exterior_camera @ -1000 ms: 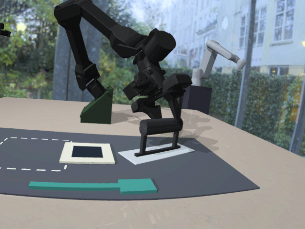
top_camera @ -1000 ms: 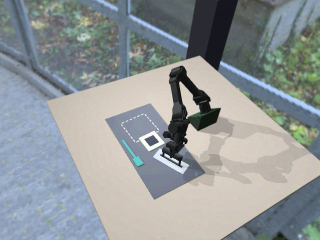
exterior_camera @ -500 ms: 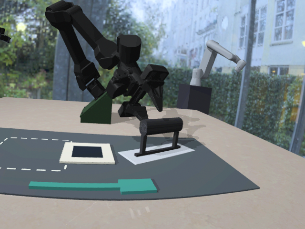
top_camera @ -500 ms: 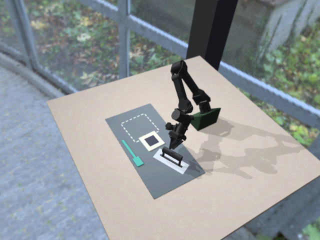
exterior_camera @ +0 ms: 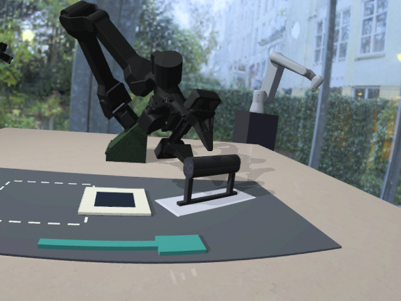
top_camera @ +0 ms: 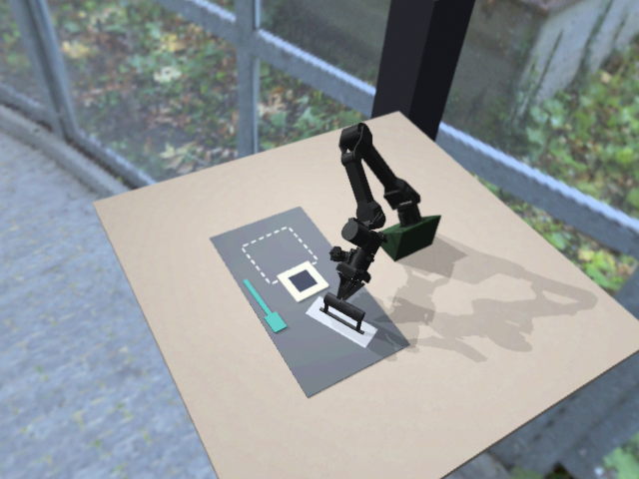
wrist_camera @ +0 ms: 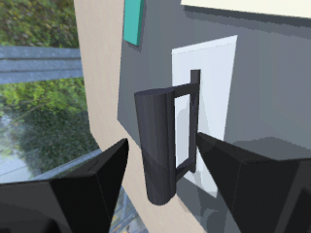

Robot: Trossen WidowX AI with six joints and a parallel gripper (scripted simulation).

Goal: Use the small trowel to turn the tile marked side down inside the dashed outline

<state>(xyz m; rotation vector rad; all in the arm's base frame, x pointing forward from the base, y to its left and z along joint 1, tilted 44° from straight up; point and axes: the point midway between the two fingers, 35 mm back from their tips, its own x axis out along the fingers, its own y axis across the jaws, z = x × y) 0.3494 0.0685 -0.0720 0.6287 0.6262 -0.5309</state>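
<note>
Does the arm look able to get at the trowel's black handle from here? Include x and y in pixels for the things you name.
Probably yes: the handle [top_camera: 343,307] [exterior_camera: 213,165] [wrist_camera: 156,150] stands up off the blade, the gripper [top_camera: 340,297] [exterior_camera: 198,155] [wrist_camera: 161,140] is open close by, and nothing visible blocks it.

Count: arms 2 (black [top_camera: 358,180] [exterior_camera: 113,42], pale grey [exterior_camera: 272,78]) | hand [top_camera: 341,295] [exterior_camera: 198,154] [wrist_camera: 161,140] 1 | fingers [exterior_camera: 205,134] 2 | bench [top_camera: 248,412] [exterior_camera: 97,281] [wrist_camera: 97,73] 1 | mat [top_camera: 310,371] [exterior_camera: 259,223] [wrist_camera: 272,87] 1 | dashed outline [top_camera: 256,265] [exterior_camera: 53,223] 1 | tile [top_camera: 303,280] [exterior_camera: 114,199] [wrist_camera: 253,7] 1 | teal flat-bladed tool [top_camera: 276,321] [exterior_camera: 181,244] [wrist_camera: 132,21] 1 | white plate [top_camera: 360,338] [exterior_camera: 171,206] [wrist_camera: 219,73] 1 | black bar handle [top_camera: 343,307] [exterior_camera: 212,165] [wrist_camera: 155,146] 1, uprights [top_camera: 359,323] [exterior_camera: 188,189] [wrist_camera: 186,89] 2 | green wedge base [top_camera: 415,239] [exterior_camera: 129,148] 1 | unidentified dark part at left edge, exterior view, uncounted
</note>
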